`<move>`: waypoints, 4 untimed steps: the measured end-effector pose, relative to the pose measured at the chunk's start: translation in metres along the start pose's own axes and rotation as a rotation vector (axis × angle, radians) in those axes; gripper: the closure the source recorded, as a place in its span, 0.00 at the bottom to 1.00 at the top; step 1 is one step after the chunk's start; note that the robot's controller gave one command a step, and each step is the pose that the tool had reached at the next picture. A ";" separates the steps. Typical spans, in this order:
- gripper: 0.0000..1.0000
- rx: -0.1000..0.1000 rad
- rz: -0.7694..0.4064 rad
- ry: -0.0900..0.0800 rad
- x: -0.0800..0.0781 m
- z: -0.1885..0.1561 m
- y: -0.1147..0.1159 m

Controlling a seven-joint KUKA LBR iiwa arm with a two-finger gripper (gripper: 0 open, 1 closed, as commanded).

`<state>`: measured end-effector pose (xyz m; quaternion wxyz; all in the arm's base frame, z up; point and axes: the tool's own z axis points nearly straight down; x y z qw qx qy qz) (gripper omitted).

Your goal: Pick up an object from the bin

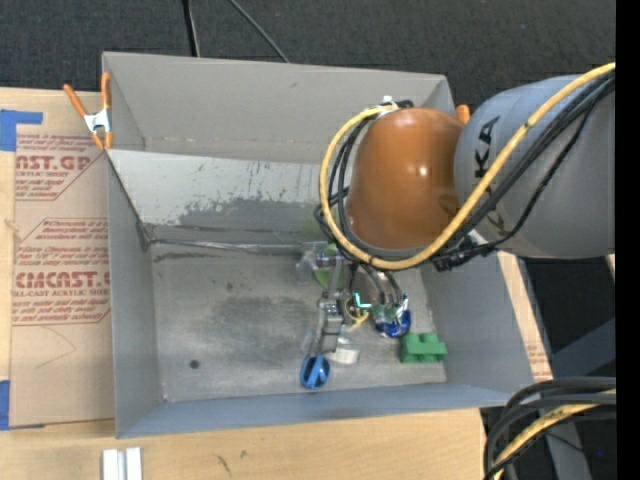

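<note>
Blue object (314, 371) near end effector (333, 336), green block (422, 348)

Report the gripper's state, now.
Gripper: cannot be told whether it is open or closed. It is low in the grey metal bin, close above a small blue rounded object, with a green block nearby.

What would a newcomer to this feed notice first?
The arm's rounded orange cover looms over the right half of the grey bin. Below it, the gripper is low over the bin floor among a few small things: a blue piece just below it in the view and a green block to its right.
</note>
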<state>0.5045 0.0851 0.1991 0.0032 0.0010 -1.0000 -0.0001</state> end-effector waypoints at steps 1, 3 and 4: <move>0.00 0.001 -0.513 -0.003 0.013 0.044 -0.033; 1.00 0.000 -0.794 -0.006 0.001 0.128 -0.038; 1.00 0.004 -0.756 -0.015 0.019 -0.025 -0.024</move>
